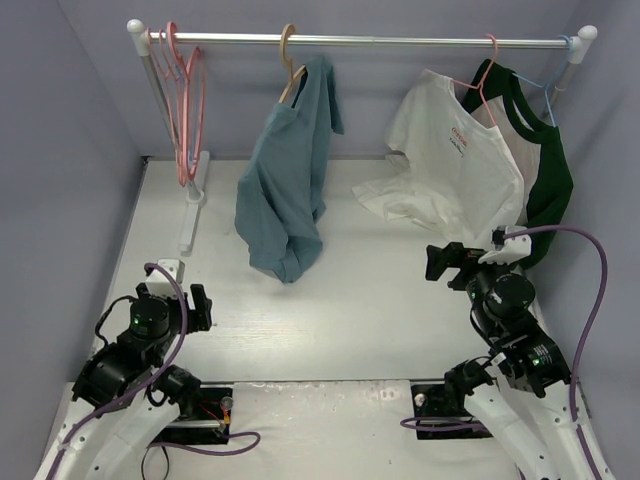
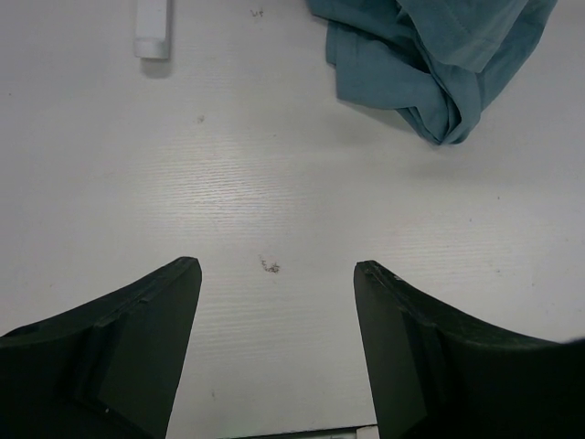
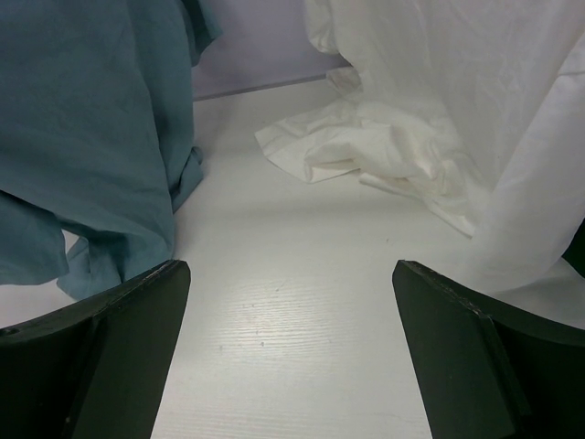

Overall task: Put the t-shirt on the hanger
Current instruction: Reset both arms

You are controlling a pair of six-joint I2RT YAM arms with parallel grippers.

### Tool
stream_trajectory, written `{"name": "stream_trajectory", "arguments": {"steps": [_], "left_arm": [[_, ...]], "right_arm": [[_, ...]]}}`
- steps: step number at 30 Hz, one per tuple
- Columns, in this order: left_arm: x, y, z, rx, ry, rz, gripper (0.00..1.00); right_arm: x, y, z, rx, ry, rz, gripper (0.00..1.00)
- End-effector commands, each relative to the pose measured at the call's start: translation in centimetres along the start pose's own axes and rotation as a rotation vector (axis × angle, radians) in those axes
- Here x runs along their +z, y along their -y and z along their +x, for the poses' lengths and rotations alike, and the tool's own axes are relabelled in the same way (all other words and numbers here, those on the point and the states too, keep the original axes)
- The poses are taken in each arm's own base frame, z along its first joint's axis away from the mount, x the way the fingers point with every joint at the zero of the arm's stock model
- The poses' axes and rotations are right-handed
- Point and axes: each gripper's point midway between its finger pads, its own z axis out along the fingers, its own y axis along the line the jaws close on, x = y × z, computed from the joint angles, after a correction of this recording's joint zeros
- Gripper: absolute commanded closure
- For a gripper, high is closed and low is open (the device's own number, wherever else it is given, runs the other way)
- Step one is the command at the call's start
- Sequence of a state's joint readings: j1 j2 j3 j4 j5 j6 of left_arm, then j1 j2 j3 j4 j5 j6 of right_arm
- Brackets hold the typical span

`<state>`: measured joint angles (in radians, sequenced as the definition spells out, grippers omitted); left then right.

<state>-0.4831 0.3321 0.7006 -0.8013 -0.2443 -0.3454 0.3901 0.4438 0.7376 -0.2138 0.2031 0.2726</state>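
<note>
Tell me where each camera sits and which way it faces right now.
Top external: above and behind the robot, looking down at the table, rail and t-shirt; both arms show.
Left wrist: on the left arm, looking down at the table; the open left gripper frames the bottom.
Right wrist: on the right arm, looking low toward the back wall; the open right gripper frames the bottom.
Shared: all three show the t-shirt.

The t-shirt (image 1: 285,190) hangs from the hanger (image 1: 290,75) on the rail (image 1: 400,42), its lower end on the desk (image 1: 370,300). Left of it hang spare hangers (image 1: 185,100); right, two other shirts (image 1: 450,160).
</note>
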Motion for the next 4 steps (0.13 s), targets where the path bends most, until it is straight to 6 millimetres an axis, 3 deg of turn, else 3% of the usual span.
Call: {"name": "stream_trajectory", "arguments": {"steps": [1,4], "left_arm": [[0.46,0.37,-1.84,-0.018,0.040,-0.002,0.32],[0.53,0.33,-1.80,-0.018,0.038,-0.003,0.32]], "right_arm": [[0.51,-0.47,-1.69,0.030,0.060,-0.001,0.00],[0.67,-0.38,-1.56,0.029,0.054,0.007,0.00]]}}
